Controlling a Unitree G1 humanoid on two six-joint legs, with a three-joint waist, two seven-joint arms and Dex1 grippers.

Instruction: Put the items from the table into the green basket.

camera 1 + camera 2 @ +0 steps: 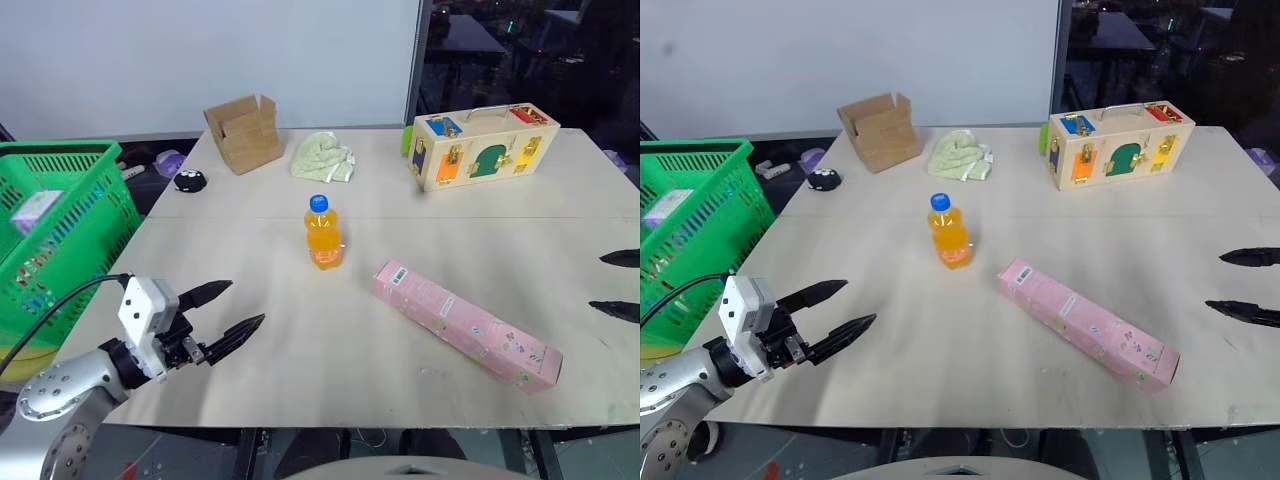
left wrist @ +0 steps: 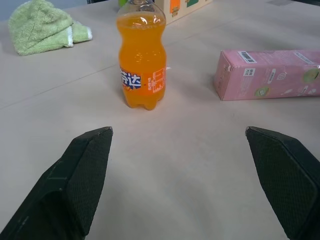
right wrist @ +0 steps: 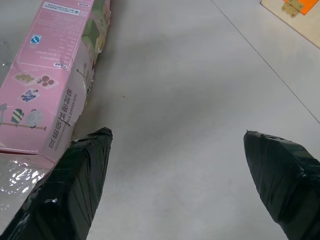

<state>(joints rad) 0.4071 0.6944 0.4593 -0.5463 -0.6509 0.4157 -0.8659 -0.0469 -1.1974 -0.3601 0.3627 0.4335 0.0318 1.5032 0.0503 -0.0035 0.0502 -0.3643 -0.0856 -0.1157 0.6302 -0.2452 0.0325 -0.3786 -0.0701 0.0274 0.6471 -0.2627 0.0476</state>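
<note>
An orange-drink bottle (image 1: 323,233) with a blue cap stands upright near the middle of the pale table (image 1: 250,220). To its right a long pink carton (image 1: 464,325) lies flat and slanted, barcode end toward the bottle. The green basket (image 1: 62,225) stands off the table's left edge. My left gripper (image 1: 230,310) hovers open and empty over the table's near left part, pointing toward the bottle (image 2: 142,60) and carton (image 2: 270,72). At the right edge my right gripper (image 1: 615,284) is open and empty, to the right of the carton (image 3: 55,75).
At the back of the table sit a small cardboard box (image 1: 243,131), a crumpled green cloth (image 1: 323,157) and a wooden latch box (image 1: 483,145) with coloured doors. A small black object (image 1: 189,181) lies near the back left edge. The basket holds some items.
</note>
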